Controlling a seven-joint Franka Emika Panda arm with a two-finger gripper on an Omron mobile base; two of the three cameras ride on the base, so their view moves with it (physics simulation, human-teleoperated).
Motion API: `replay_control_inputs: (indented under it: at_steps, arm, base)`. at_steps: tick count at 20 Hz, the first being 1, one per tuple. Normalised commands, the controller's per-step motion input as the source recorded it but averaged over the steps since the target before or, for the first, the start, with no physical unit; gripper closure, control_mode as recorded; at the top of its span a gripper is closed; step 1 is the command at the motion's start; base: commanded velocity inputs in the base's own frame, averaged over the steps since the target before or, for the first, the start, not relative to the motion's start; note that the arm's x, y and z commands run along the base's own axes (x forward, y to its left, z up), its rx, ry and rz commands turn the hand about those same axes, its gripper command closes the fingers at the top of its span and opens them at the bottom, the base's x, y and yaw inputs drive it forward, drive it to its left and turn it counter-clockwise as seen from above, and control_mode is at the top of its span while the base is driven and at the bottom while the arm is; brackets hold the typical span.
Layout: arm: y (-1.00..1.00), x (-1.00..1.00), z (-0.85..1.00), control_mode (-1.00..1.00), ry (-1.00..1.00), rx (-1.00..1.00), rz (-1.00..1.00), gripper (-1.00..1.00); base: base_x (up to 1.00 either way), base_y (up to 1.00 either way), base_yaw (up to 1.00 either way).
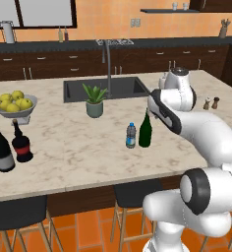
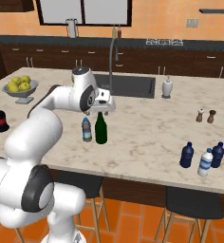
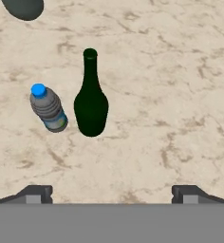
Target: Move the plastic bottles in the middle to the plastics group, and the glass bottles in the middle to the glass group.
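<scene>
Gripper (image 2: pixel 100 110) hangs spread wide above the green bottle (image 3: pixel 90 102), holding nothing. That bottle stands mid-tabletop (image 1: pixel 78 147), toward the front edge, just beside the water bottle (image 3: pixel 48 108). Glass is probably heavy, slick and breakable; grasp the body below the neck. The water bottle crowds one side; a plant (image 1: pixel 94 101) stands behind.
</scene>
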Motion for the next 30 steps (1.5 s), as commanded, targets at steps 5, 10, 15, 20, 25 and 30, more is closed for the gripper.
replay_control_inputs:
  at_steps: [5,10,15,20,25,30]
  arm:
    - [0.12,0.0,-0.53,-1.0,-0.07,0.16,0.0,-1.0]
    - [0.36,0.06,-0.04,-1.0,-0.07,0.03,0.0,-1.0]
    - [0.3,0.08,-0.02,-1.0,0.0,-0.1,0.0,-1.0]
    - [0.04,0.4,-0.04,-1.0,0.01,-0.01,0.0,-1.0]
    - [-0.09,0.14,-0.12,-1.0,0.04,0.0,0.0,-1.0]
    - [-0.21,0.04,-0.12,-1.0,0.01,0.0,0.0,-1.0]
  base:
    - [0.0,0.0,0.0]
    - [0.0,0.0,0.0]
    - [0.0,0.0,0.0]
    - [0.0,0.0,0.0]
    - [0.0,0.0,0.0]
    - [0.0,0.0,0.0]
